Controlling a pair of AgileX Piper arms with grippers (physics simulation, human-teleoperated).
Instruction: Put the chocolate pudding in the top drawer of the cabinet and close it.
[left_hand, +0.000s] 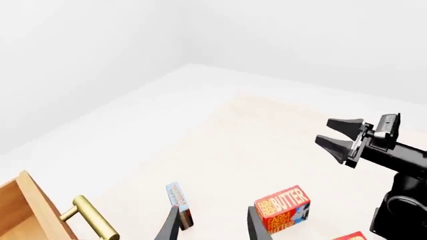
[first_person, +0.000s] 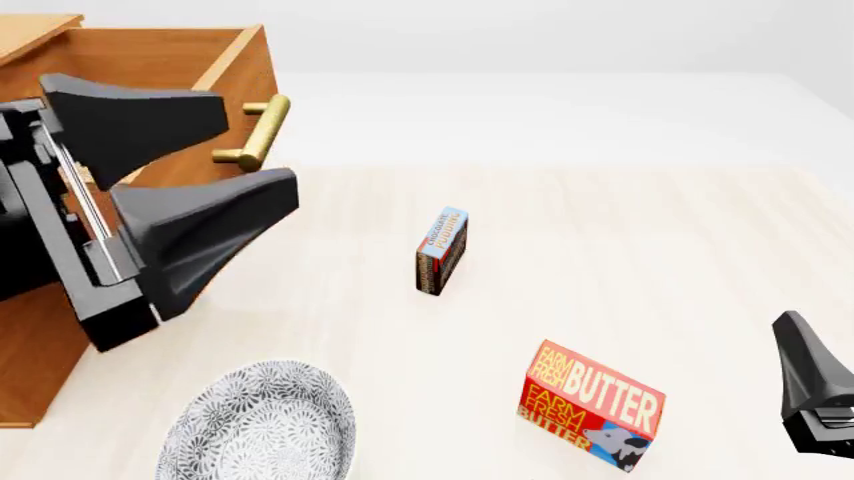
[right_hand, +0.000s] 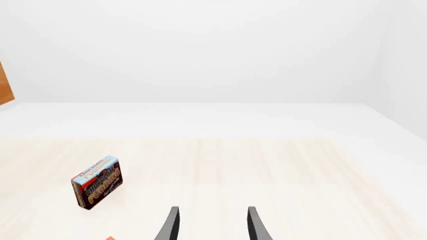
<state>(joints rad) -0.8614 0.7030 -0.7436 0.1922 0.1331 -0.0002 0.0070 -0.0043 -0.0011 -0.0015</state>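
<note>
The chocolate pudding (first_person: 442, 250) stands on its long edge on the table, its dark brown face turned to the right; it shows too in the right wrist view (right_hand: 97, 182) and the left wrist view (left_hand: 179, 199). The cabinet (first_person: 27, 380) fills the left side, and its top drawer (first_person: 160, 60) is pulled out, brass handle (first_person: 254, 130) facing the table. My left gripper (first_person: 260, 147) hangs open and empty, raised near the drawer front, left of the pudding. My right gripper (right_hand: 212, 225) is open and empty at the near right, well apart from the pudding.
A red butter box (first_person: 587, 405) lies near the front between the arms. A patterned plate (first_person: 260, 425) sits front left beside the cabinet. The corner of another red box (left_hand: 350, 236) peeks in below the right arm (left_hand: 400, 160).
</note>
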